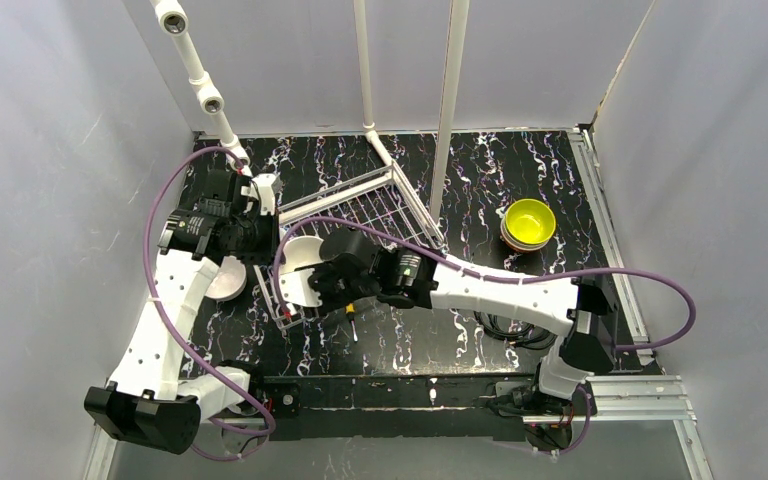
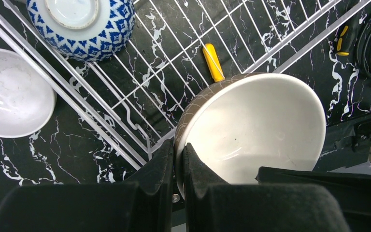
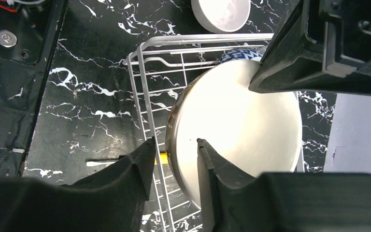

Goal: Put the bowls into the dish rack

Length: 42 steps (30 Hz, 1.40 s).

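A tan bowl (image 2: 256, 125) with a white inside stands tilted on its edge over the near end of the white wire dish rack (image 2: 72, 92). My left gripper (image 2: 178, 147) is shut on its rim. My right gripper (image 3: 176, 142) is open astride the opposite rim of this tan bowl (image 3: 241, 116), one finger inside and one outside, with a gap showing. A blue-white bowl (image 2: 77, 24) lies upside down in the rack. A white bowl (image 2: 9, 92) sits on the table just outside the rack's left side. From above, both grippers meet at the tan bowl (image 1: 305, 255); a yellow-green bowl (image 1: 530, 220) tops a stack at the right.
A yellow-handled screwdriver (image 2: 213, 62) lies under the rack's near corner. White pipes (image 1: 450, 100) rise behind the dish rack (image 1: 380, 195). Black cables (image 1: 510, 330) coil by the right arm's base. Grey walls close in both sides.
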### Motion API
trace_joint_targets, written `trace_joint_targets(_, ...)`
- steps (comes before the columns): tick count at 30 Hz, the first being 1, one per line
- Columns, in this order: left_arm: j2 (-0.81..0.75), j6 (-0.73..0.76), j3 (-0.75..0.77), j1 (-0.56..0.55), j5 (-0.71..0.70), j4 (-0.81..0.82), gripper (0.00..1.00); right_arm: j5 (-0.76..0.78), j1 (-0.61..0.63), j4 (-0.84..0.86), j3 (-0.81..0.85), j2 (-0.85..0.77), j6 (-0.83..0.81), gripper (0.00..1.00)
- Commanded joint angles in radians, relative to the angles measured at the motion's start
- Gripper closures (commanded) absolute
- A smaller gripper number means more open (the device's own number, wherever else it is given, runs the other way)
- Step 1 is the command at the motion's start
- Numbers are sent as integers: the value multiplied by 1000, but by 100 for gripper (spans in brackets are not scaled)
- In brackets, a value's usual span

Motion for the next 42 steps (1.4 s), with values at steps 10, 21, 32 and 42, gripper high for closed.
trace_joint_targets(10,-25,77,25,-7,106,18,100,-6,6,-129,172,110,-84,69)
trace_joint_targets(21,-53,73,39,-7,153,13,96,39,15,-117,189,126,-92,99)
trace_joint_targets(32,-119,-37,84,-7,2,55,20,42,13,126,10,-3,-2,99)
trace_joint_targets(42,-218,-134,89,-7,-234,82,2,27,-1,289,-165,-88,142,99)
